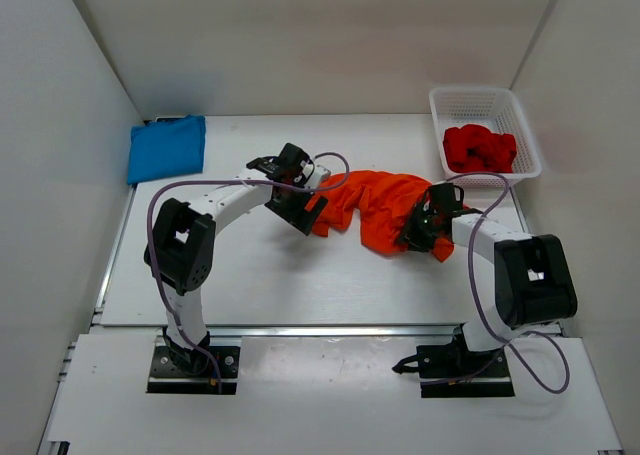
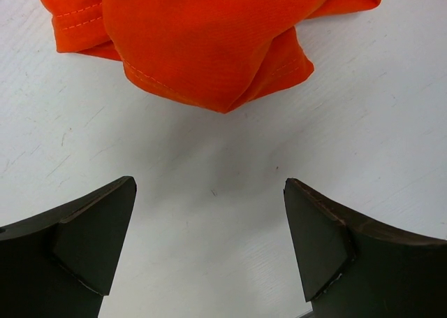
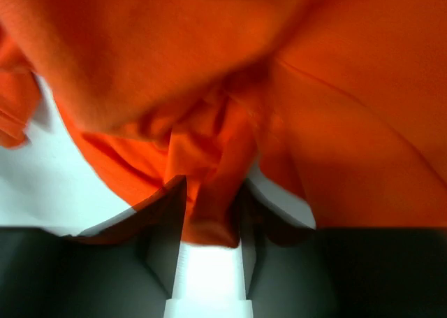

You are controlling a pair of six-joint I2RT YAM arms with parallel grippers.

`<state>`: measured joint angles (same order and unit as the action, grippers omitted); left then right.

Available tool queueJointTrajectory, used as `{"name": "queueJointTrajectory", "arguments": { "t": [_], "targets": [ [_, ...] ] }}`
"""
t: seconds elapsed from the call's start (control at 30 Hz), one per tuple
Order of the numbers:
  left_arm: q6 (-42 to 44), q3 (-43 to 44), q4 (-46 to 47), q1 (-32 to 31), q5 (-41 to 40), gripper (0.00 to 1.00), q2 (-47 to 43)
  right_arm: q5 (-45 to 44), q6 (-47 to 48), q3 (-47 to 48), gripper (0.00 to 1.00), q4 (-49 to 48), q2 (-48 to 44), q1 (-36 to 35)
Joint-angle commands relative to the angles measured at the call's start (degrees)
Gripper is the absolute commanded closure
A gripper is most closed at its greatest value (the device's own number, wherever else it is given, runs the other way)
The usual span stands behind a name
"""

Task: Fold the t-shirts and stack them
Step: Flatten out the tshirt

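The orange t-shirt [image 1: 375, 203] lies crumpled on the white table [image 1: 250, 275], mid-right. My left gripper [image 1: 312, 207] stands open at the shirt's left end; in the left wrist view its fingers [image 2: 91, 241] are spread wide over bare table, and the orange t-shirt's [image 2: 209, 38] hem lies just beyond them, untouched. My right gripper [image 1: 418, 230] is at the shirt's right end. In the right wrist view my right gripper [image 3: 213, 199] is shut on a fold of the orange t-shirt [image 3: 335, 87], which fills the gap between its fingers. The blue t-shirt [image 1: 167, 147] lies folded at the back left. The deep red t-shirt [image 1: 480, 148] is bunched in the basket.
A white lattice basket [image 1: 437, 125] stands at the back right corner. White walls close in the table on the left, back and right. Both arm bases sit at the near edge.
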<state>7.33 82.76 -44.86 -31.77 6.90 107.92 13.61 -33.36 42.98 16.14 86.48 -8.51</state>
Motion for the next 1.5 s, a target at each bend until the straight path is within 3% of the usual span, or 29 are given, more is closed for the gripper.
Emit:
{"name": "queueJointTrajectory", "arguments": {
  "t": [0.0, 0.03, 0.07, 0.23, 0.37, 0.63, 0.9, 1.07, 1.17, 1.2, 1.27, 1.33, 1.43, 1.47],
  "targets": [
    [2.50, 2.48, -0.40, -0.66, 0.93, 0.02, -2.19, 2.56, 0.14, 2.28, 0.86, -3.49, 2.99, -1.41],
    [3.12, 2.93, -0.66, -0.66, 1.71, 0.02, -2.10, 2.74, 0.32, 2.46, 0.96, -3.05, 2.91, -1.16],
    [4.43, 4.15, -0.40, -0.84, 2.07, 0.02, -2.10, 2.83, 0.40, 2.89, 1.00, -2.09, 2.04, -0.81],
    [8.66, 3.64, -0.40, -3.21, 2.77, 0.07, -2.01, 2.66, 0.50, 4.91, 1.00, 0.99, -8.77, 4.73],
    [6.13, -1.71, 3.27, -6.54, 3.57, 0.02, -0.43, 1.16, 2.42, 8.34, 1.00, 4.86, -16.76, 6.66],
    [9.70, -7.35, 21.28, -12.79, -12.51, 0.05, 1.85, 2.82, 2.43, 7.91, 1.00, 6.98, -19.76, 6.58],
    [10.33, -7.79, 28.25, -11.91, -14.72, 0.03, 3.44, 2.91, 2.17, 6.07, 1.00, 8.38, -22.75, 7.37],
    [9.63, -6.56, 26.94, -11.21, -13.05, 0.09, 5.98, 4.23, 1.89, 5.53, 1.00, 8.29, -23.72, 8.42],
    [7.71, -5.94, 26.32, -10.16, -13.75, 0.17, 8.18, 4.41, 2.95, 6.50, 1.00, 9.25, -23.37, 8.43],
    [7.35, -3.86, 24.66, -9.63, -12.71, 0.24, 9.49, 4.59, 3.13, 6.94, 0.99, 9.87, -23.37, 8.08],
    [6.20, -1.91, 23.59, -9.10, -13.31, 0.47, 11.08, 5.03, 3.65, 7.90, 1.00, 10.05, -23.03, 10.01],
    [5.68, -0.59, 24.03, -8.75, -13.75, 0.83, 11.87, 5.46, 4.01, 8.35, 1.00, 10.14, -23.46, 11.14],
    [5.33, -0.06, 22.89, -8.40, -13.40, 1.00, 11.88, 5.55, 5.23, 10.45, 1.00, 11.37, -23.63, 12.20],
    [5.32, 0.03, 22.19, -7.70, -12.27, 1.00, 10.92, 5.55, 5.76, 11.06, 1.00, 11.54, -23.46, 12.73]
  ]
}}
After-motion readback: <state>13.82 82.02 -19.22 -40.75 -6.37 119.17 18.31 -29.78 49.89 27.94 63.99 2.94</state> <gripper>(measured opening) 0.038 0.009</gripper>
